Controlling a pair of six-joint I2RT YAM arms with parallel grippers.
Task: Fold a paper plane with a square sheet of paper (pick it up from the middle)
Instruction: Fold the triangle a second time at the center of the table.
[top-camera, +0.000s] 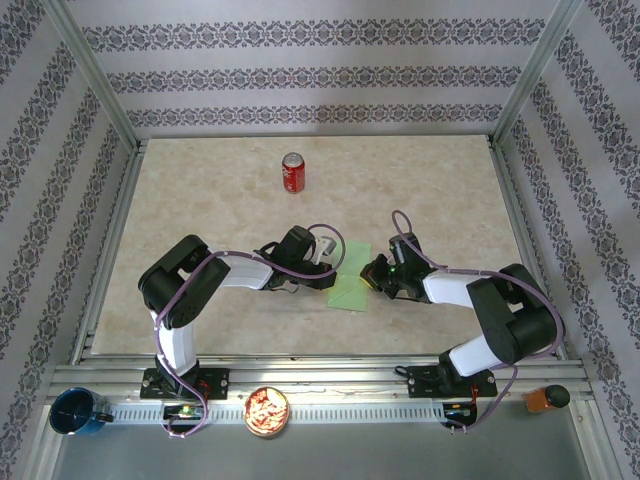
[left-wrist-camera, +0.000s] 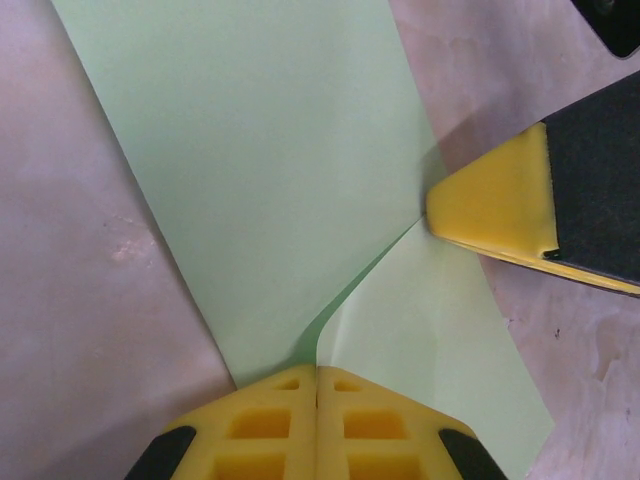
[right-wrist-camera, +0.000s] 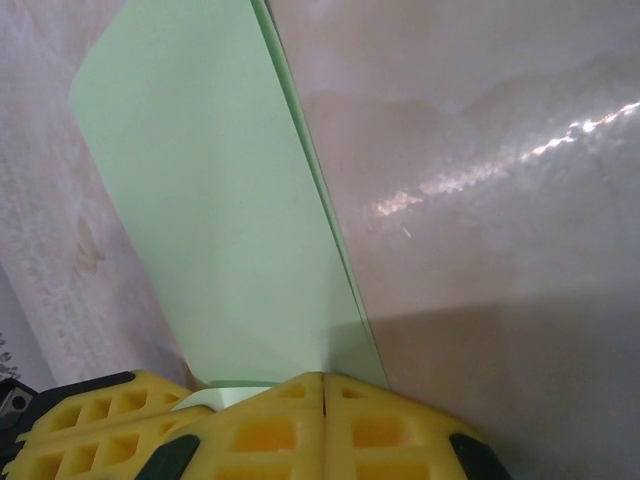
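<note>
The square sheet of paper (top-camera: 351, 290) is light green and lies partly folded on the table between both grippers. In the left wrist view the sheet (left-wrist-camera: 260, 150) has a paler flap lifted at the right. The flap's curved edge runs straight into the seam of my left gripper (left-wrist-camera: 318, 372), which is shut on it. My right gripper's yellow fingertip (left-wrist-camera: 490, 205) touches the flap's other end. In the right wrist view my right gripper (right-wrist-camera: 323, 380) is shut, its tips resting on the near edge of the paper (right-wrist-camera: 220, 200). From above, the left gripper (top-camera: 335, 273) and right gripper (top-camera: 371, 277) face each other.
A red can (top-camera: 292, 172) stands upright far back on the table. Along the near rail sit a blue cup (top-camera: 75, 411), a bowl of snacks (top-camera: 267, 411) and an orange-and-black object (top-camera: 545, 398). Metal frame posts and patterned walls bound the table.
</note>
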